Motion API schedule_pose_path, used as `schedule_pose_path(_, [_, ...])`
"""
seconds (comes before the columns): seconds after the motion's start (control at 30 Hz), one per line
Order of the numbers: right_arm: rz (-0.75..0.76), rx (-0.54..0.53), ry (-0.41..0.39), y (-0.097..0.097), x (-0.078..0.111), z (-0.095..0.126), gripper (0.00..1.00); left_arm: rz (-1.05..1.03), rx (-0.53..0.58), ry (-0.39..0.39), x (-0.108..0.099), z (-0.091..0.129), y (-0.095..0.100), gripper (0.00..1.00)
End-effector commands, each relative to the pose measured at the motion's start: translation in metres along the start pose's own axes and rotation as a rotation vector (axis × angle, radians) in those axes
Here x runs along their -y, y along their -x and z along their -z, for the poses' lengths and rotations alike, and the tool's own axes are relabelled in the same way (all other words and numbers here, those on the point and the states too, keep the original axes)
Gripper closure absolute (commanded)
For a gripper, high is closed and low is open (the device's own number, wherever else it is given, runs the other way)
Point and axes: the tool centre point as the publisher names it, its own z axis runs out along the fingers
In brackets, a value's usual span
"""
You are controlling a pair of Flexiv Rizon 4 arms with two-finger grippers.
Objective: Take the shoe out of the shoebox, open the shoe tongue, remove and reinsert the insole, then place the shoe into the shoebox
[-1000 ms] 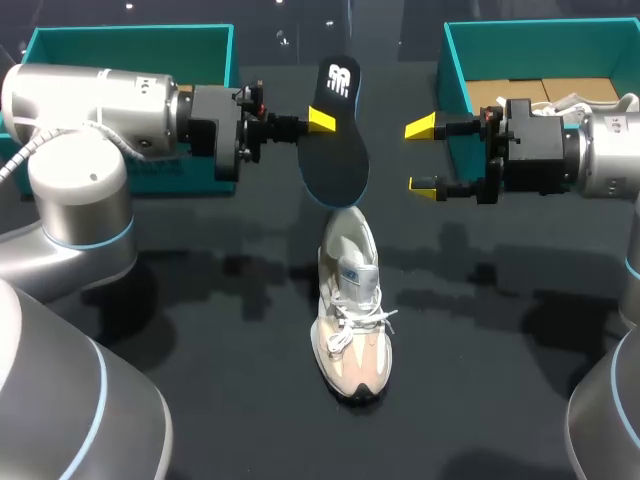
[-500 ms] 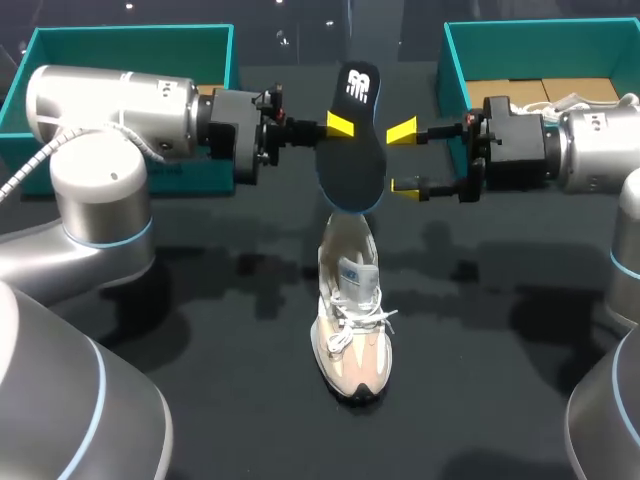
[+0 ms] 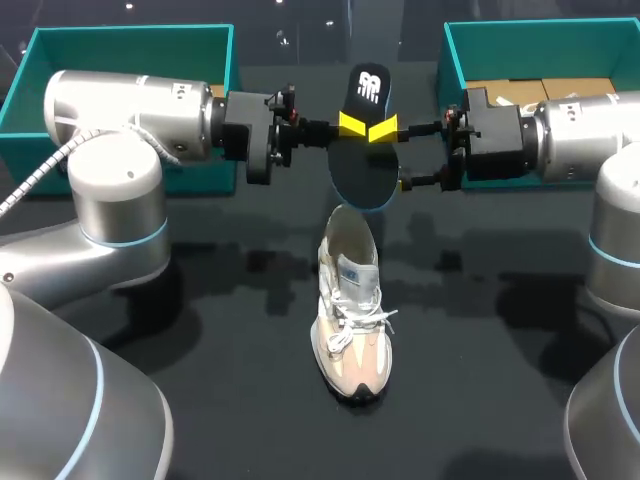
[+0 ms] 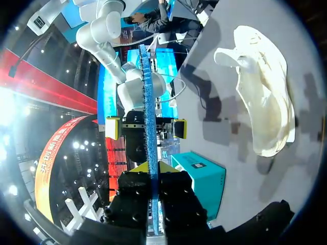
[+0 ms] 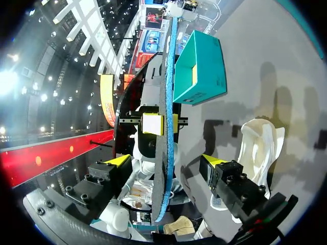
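While the shoe (image 3: 350,310) sits on the table (image 3: 200,330), its insole (image 3: 362,165) hangs above the heel, pinched by the left end effector (image 3: 345,125). The right end effector (image 3: 393,155) gapes around it; reinserting and boxing look still to do.

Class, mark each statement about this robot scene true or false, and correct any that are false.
1. The insole is out of the shoe. True.
2. The shoe lies inside a shoebox. False: it stands on the table.
3. The right hand is shut on the insole. False: its fingers stand open, one on each side of the insole.
4. The left hand is shut on the insole. True.
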Motion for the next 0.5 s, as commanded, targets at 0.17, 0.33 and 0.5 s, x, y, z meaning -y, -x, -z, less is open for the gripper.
schedule_pose_path(0.17, [-0.002, -0.006, -0.010, 0.0054, -0.0051, -0.0080, 0.51, -0.006, 0.009, 0.009, 0.0008, -0.0068, -0.0018, 1.00])
schedule_pose_path(0.33, [-0.004, -0.008, -0.009, 0.0064, -0.0050, -0.0087, 0.58, -0.011, 0.008, 0.014, 0.0004, -0.0081, -0.0023, 1.00])
schedule_pose_path(0.5, [-0.005, -0.011, -0.002, 0.0069, -0.0046, -0.0084, 0.60, -0.014, 0.008, 0.016, 0.0007, -0.0089, -0.0027, 1.00])
